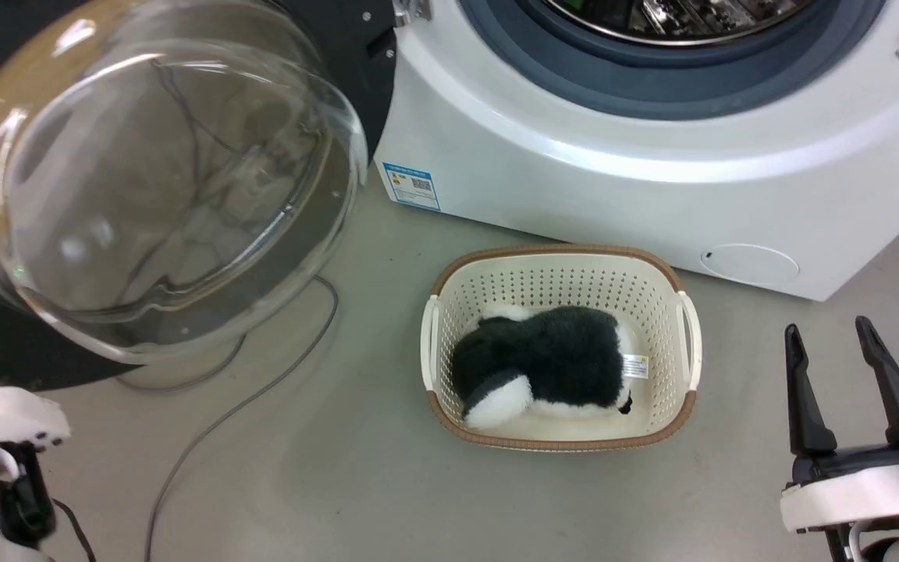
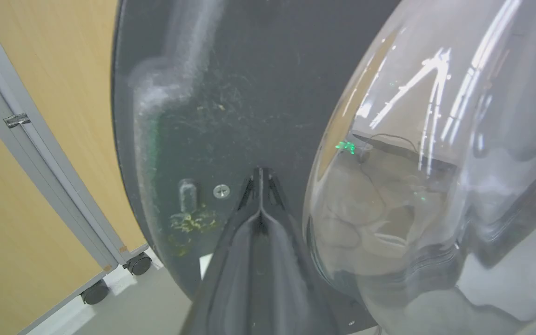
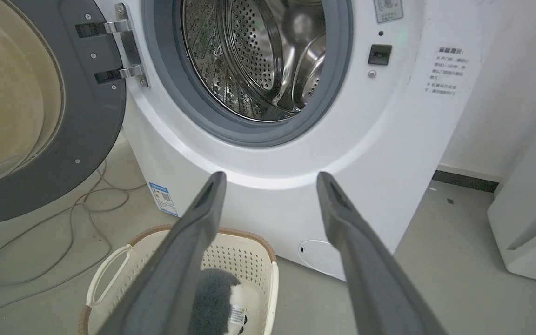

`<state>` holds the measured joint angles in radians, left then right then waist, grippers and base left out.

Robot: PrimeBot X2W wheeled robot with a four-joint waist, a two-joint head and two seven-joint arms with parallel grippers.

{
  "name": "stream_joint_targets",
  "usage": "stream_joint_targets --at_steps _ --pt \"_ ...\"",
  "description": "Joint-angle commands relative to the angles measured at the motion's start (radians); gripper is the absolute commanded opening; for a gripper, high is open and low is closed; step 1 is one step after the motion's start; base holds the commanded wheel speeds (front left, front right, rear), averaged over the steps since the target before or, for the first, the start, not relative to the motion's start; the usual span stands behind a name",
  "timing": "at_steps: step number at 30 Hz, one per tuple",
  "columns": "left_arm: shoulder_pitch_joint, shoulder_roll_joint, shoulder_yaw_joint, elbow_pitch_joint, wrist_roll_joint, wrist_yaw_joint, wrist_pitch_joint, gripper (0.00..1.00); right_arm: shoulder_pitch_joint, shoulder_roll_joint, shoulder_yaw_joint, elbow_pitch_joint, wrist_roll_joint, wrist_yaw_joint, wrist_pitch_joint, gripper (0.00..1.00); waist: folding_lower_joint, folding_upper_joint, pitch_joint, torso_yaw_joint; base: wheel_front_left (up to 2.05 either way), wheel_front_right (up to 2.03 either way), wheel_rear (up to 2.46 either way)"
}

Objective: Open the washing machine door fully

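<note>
- Jaws of left gripper [image 2: 259, 173] clenched tip to tip, grasping nothing, pointing at the dull, scuffed black inner face of the washing machine door [image 1: 161, 187], just beside its glass bowl; jaws of right gripper [image 1: 827, 332] spread apart, empty, over bare floor.
- One washing machine [image 1: 652, 195]: white, smooth, boxy, front curving around one round opening; within, one perforated steel drum [image 3: 258, 60] ringed by one grey rubber gasket [image 3: 249, 137].
- One washing machine door: round, black-rimmed, bulging clear glass dome at centre, swung wide at the left of the head view on two metal hinges [image 3: 130, 72], away from the opening.
- One oval basket [image 1: 559, 254]: cream perforated plastic, brown woven rim, two loop handles, on the floor before the machine.
- One plush toy [image 1: 551, 359]: fluffy, black and white, lying in the basket.
- Thin grey cable [image 1: 246, 398] looping over the floor below the door.
- One rectangular blue label [image 1: 410, 186] and one round cap [image 1: 750, 264], low on the machine's front.
</note>
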<state>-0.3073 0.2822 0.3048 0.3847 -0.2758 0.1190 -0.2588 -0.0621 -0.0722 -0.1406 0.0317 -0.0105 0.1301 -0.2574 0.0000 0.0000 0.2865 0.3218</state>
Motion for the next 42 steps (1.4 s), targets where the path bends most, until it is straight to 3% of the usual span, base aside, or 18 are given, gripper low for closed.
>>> stream_joint_targets --at_steps 1,14,24,32,42 --pt "-0.034 0.012 0.024 0.023 0.004 -0.006 -0.003 0.00 -0.021 -0.008 0.000 -0.002 -0.007 0.001 -0.004 1.00 0.0000 0.0000 0.011 -0.009 0.00 0.00 0.00" --pt "-0.094 0.014 0.104 0.074 0.055 -0.027 -0.003 0.00 -0.033 -0.006 0.001 0.008 -0.009 0.001 -0.004 1.00 0.0000 0.0000 0.008 -0.027 0.00 0.00 0.00" --pt "-0.006 -0.033 0.096 -0.028 0.132 -0.066 -0.003 0.00 -0.008 0.011 -0.006 0.018 -0.002 0.001 -0.004 1.00 0.0000 0.0000 -0.066 -0.038 0.00 0.00 0.00" --pt "0.087 -0.093 0.042 -0.174 0.199 -0.089 -0.003 0.00 0.021 0.020 -0.025 0.011 0.004 0.001 -0.004 1.00 0.0000 0.0000 -0.136 -0.051 0.00 0.00 0.00" --pt "0.173 -0.162 -0.049 -0.281 0.208 -0.159 -0.003 0.00 0.056 0.022 -0.019 0.009 0.028 0.001 -0.004 1.00 0.0000 0.0000 -0.215 -0.105 0.00 0.00 0.00"
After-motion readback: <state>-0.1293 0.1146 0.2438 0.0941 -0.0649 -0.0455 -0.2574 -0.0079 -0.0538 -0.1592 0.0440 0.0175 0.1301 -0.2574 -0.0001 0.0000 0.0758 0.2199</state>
